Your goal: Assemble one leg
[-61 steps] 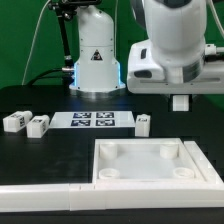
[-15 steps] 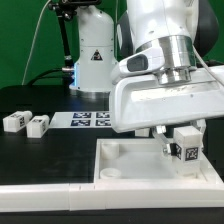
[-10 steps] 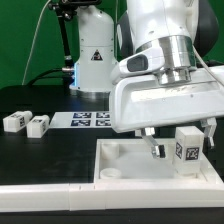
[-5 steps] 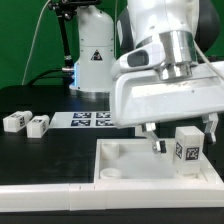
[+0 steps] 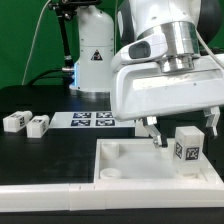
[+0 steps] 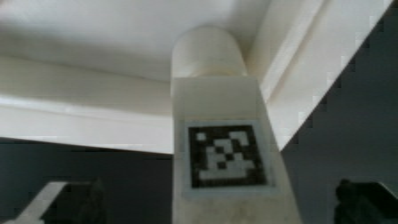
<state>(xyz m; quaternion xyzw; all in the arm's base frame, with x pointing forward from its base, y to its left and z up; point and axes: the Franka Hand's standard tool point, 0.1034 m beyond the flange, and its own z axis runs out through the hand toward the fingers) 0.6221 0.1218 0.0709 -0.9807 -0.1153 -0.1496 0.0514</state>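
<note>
Honestly, the leg (image 5: 186, 150) looks light, rigid, slick plastic; end effector (image 5: 184, 131) spread wide, holding nothing, so pinch its flat sides.

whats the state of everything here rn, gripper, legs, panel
gripper: open, fingers either side of the leg, not touching it
leg: upright at a panel corner, standing on its own
spare legs: lying loose on the table
panel: flat on the table

Robotics lab: black table (image 5: 40, 150), marker board (image 5: 92, 120), green backdrop (image 5: 20, 40).
</note>
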